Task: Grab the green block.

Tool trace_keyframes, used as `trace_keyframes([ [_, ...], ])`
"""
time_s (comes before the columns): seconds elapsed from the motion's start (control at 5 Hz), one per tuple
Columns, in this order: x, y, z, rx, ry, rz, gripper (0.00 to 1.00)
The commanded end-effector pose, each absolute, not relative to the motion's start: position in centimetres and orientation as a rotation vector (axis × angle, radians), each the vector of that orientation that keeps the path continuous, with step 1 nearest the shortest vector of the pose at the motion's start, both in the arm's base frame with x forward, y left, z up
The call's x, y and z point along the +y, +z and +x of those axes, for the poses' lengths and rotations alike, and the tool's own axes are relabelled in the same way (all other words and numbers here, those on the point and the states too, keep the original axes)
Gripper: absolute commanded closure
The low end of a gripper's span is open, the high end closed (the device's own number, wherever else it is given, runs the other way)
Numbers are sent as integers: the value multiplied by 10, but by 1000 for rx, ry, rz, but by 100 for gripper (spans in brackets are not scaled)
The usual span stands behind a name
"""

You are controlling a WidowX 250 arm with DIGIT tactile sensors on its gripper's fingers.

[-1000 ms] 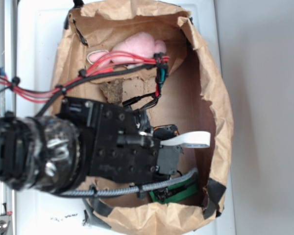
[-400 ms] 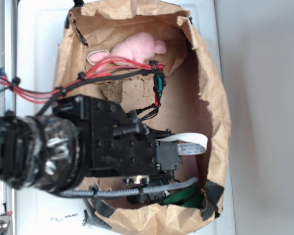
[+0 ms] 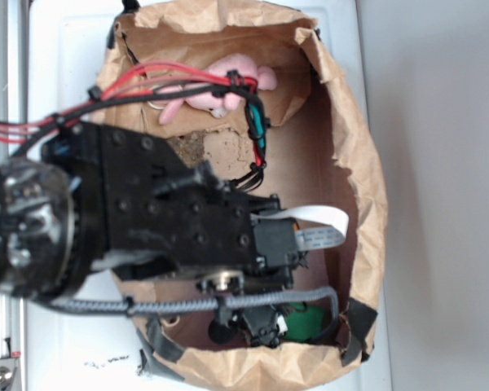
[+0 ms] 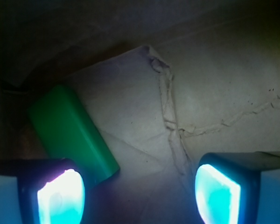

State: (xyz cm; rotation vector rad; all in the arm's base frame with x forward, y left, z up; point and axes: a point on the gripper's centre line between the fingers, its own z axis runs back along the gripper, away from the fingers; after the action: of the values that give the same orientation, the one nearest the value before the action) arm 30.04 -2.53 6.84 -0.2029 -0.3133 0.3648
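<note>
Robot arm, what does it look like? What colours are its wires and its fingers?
The robot arm is chunky black metal dotted with screws. Red and black wires run along it, plus a grey braided cable and a flat white ribbon cable. The gripper has dark fingers with pads that look glowing blue-white up close.

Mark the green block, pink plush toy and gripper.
green block (image 4: 70, 133): wrist view, middle of its top face.
pink plush toy (image 3: 243, 69): exterior view, upper body.
gripper (image 4: 140, 189): wrist view, gap midway between its fingertips.
</note>
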Motion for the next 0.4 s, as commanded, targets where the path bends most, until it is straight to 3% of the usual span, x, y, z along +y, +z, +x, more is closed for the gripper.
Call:
trace_keyframes([
  [0.0,-29,76,317,-372,346,-257,0],
  [0.2,-42,66,316,-356,263,-288,0],
])
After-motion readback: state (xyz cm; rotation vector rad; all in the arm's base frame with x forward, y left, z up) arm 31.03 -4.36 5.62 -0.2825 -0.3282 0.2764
